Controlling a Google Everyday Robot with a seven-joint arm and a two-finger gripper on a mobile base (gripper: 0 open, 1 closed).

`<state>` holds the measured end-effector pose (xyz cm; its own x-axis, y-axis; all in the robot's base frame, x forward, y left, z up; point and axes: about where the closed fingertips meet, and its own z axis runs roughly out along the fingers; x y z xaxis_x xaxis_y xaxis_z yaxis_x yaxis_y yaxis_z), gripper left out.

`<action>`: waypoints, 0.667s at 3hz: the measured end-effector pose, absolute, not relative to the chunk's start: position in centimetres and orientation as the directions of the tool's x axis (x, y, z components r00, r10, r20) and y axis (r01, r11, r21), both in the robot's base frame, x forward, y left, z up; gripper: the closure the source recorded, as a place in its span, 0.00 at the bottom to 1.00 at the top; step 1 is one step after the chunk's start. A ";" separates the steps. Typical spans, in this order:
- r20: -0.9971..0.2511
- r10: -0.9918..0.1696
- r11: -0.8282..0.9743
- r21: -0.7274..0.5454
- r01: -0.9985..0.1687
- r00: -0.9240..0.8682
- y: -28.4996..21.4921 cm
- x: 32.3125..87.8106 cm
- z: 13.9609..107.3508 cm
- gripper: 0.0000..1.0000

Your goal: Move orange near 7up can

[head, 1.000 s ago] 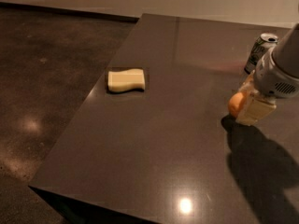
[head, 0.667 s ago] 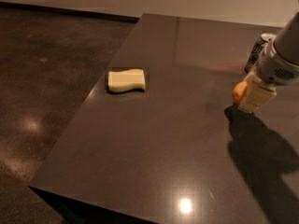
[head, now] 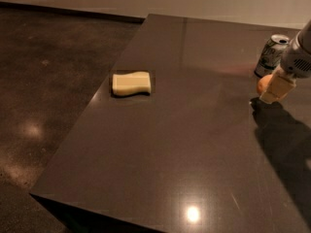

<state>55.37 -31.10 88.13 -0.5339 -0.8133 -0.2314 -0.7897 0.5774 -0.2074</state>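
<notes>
so the gripper (head: 268,93) is over at the far right edge of the dark glossy table (head: 184,149), coming in from the right side. Looks like it's clamped on the orange (head: 262,84), which peeks out to the left of a beige finger (head: 278,85) and seems to sit a bit above the tabletop, with a dark shadow right below it. The 7up can (head: 271,55) stands upright just behind the orange, really close, can't tell if they touch. A pale yellow sponge (head: 131,83) lies flat well off to the left, near the table's left edge, with dark speckled floor (head: 43,81) beyond that
</notes>
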 end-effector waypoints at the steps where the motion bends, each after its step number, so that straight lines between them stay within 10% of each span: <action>1: -0.273 -0.756 0.651 -0.207 -0.731 -0.596 -33.0 57.0 88.0 1.00; 2: -0.318 -0.707 0.702 -0.203 -0.683 -0.632 -33.9 58.4 87.8 1.00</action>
<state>58.41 -33.86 87.82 -0.6323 -0.7067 -0.3175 -0.6826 0.7020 -0.2032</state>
